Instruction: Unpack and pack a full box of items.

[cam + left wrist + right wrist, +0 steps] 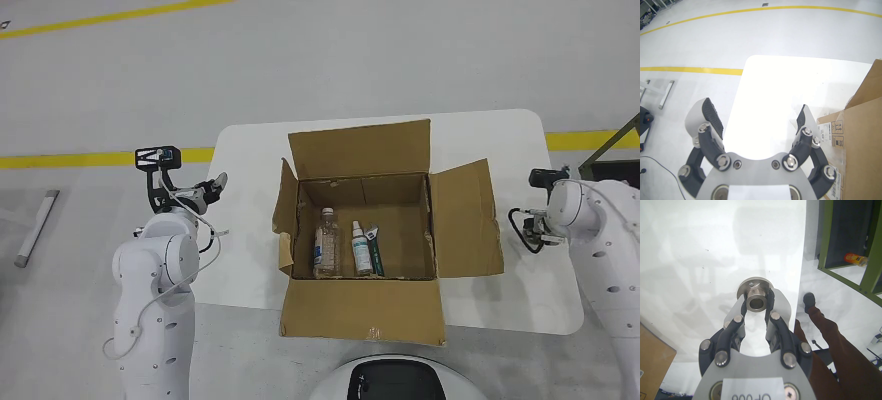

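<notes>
While the left tool hangs with its jaws apart at the white table's left edge, the right tool is clamped on a flanged metal bushing just inside the right edge. Between them, the cardboard box sits mid-table, flaps spread, with a clear bottle, white bottle and green tube lying inside.

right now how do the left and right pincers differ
The left pincer is open, the right pincer shut. The left is empty; the right grips a metal bushing. They sit on opposite sides of the cardboard box. Both have black ribbed pads.
</notes>
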